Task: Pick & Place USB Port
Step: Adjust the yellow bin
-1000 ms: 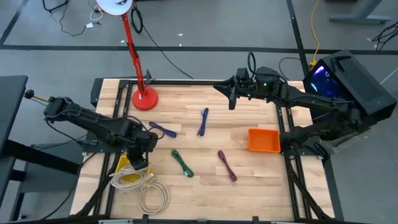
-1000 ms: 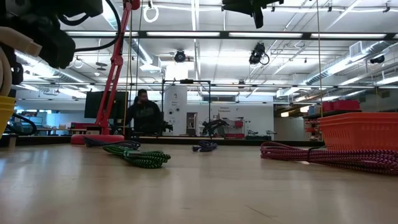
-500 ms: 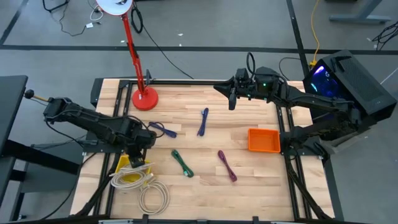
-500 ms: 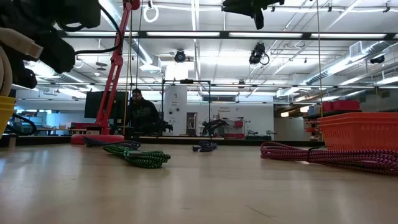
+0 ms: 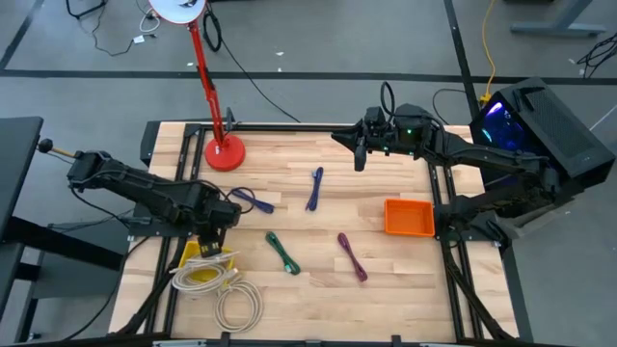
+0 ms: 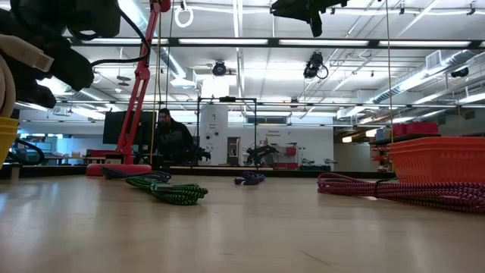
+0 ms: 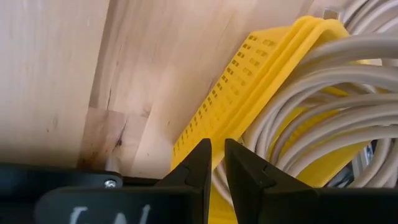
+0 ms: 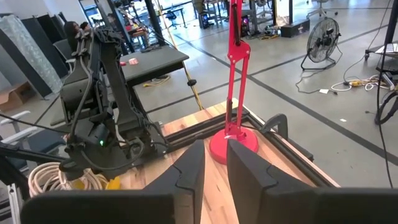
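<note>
Left gripper (image 5: pixel 214 245), fingers nearly pressed together with nothing between them, above the yellow basket (image 7: pixel 261 74) of white cables (image 5: pixel 231 294) at the table's (image 5: pixel 405 289) 8 o'clock. Right gripper (image 5: pixel 360 154), likewise narrowed and empty, hangs at 1 o'clock

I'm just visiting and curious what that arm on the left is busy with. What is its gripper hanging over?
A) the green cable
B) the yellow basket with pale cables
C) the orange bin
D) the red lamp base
B: from above, the left gripper sits at the yellow basket, and its wrist camera looks straight at the basket and its coiled pale cables.
</note>
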Tool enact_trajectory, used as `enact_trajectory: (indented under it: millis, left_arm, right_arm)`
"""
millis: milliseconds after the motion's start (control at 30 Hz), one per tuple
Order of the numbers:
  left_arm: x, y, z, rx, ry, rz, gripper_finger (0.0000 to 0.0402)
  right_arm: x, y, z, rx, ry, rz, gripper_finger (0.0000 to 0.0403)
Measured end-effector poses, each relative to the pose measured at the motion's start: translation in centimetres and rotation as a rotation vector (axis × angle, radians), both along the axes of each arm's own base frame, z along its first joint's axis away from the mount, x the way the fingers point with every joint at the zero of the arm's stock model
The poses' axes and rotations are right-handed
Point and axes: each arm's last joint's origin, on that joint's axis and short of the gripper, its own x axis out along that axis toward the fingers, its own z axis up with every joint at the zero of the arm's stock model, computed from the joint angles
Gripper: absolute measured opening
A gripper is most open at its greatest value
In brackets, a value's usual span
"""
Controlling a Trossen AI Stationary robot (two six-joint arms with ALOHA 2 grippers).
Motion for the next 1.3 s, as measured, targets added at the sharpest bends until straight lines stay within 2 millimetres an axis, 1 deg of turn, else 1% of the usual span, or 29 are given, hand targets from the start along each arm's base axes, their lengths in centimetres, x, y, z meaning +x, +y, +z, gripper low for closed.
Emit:
enact_trajectory:
  millis: [133,267,433,567,733,900,1100,1300]
  left_arm:
    - [0.25,-0.11,0.04,-0.025,-0.036,-0.036,0.0048]
    - [0.48,-0.35,0.13,-0.089,-0.068,-0.076,0.0056]
    - [0.12,-0.15,0.00,-0.031,-0.036,-0.088,0.0092]
    - [0.13,-0.06,-0.04,-0.002,-0.044,-0.102,0.0122]
    - [0.44,-0.23,0.02,-0.046,-0.074,-0.103,0.0144]
    - [0.43,-0.30,0.05,-0.070,-0.071,-0.105,0.0149]
    - [0.47,-0.14,-0.01,-0.010,-0.080,-0.101,0.0149]
    - [0.48,-0.10,-0.02,0.003,-0.082,-0.100,0.0149]
  right_arm:
    - [0.00,0.00,-0.02,0.000,0.002,-0.001,0.0071]
    - [-0.02,-0.05,-0.03,-0.005,0.004,-0.016,0.0071]
    - [-0.02,-0.06,-0.03,-0.005,0.005,-0.018,0.0071]
    - [-0.02,-0.05,-0.03,-0.005,0.005,-0.018,0.0071]
    - [-0.02,-0.06,-0.05,-0.005,0.007,-0.018,0.0071]
    - [-0.03,-0.05,-0.12,-0.003,0.014,-0.018,0.0071]
    - [-0.03,-0.05,-0.12,-0.003,0.014,-0.018,0.0071]
    - [-0.04,-0.06,-0.12,-0.003,0.014,-0.018,0.0071]
